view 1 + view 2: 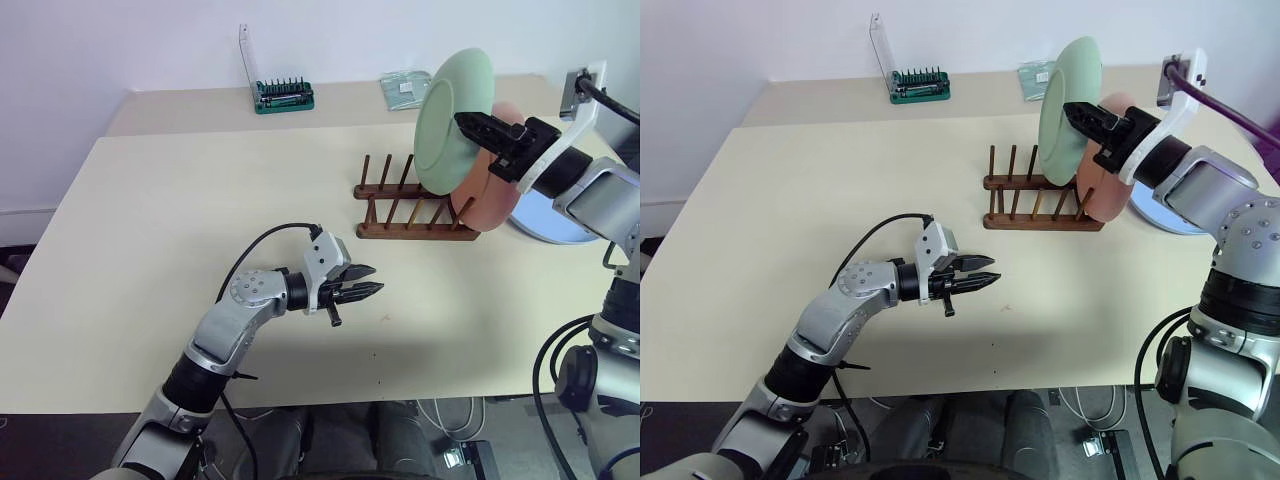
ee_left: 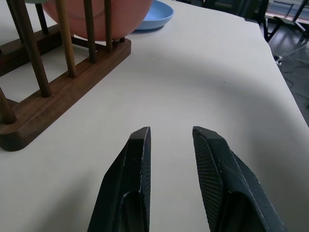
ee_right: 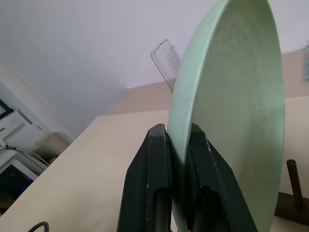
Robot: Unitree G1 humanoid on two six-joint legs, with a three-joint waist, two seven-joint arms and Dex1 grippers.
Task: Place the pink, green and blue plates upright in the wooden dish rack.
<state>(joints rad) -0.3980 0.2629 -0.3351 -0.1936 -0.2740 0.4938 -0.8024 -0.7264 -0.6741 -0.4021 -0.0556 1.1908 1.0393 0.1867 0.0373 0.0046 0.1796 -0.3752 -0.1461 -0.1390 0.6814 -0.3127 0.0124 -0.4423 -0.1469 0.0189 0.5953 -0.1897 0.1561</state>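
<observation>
Above the small dark reddish-brown wooden dish rack [image 1: 415, 205], our right claw [image 1: 478, 128] pinches the rim of the round, matte, pale mint green plate [image 1: 450, 120], held upright on edge in the air over the pegs. Behind it the salmon pink plate [image 1: 492, 190] already stands upright at the rack's right end, so the pegs to its left are free. Just beyond the rack's right end, the light blue plate [image 1: 545, 218] lies flat near the cream worktop's [image 1: 150, 260] right edge. Our left claw [image 1: 358, 282], partly open and holding nothing, hovers over bare worktop well in front of the rack. A green screwdriver-bit holder [image 1: 283, 95] sits near the far wall.
</observation>
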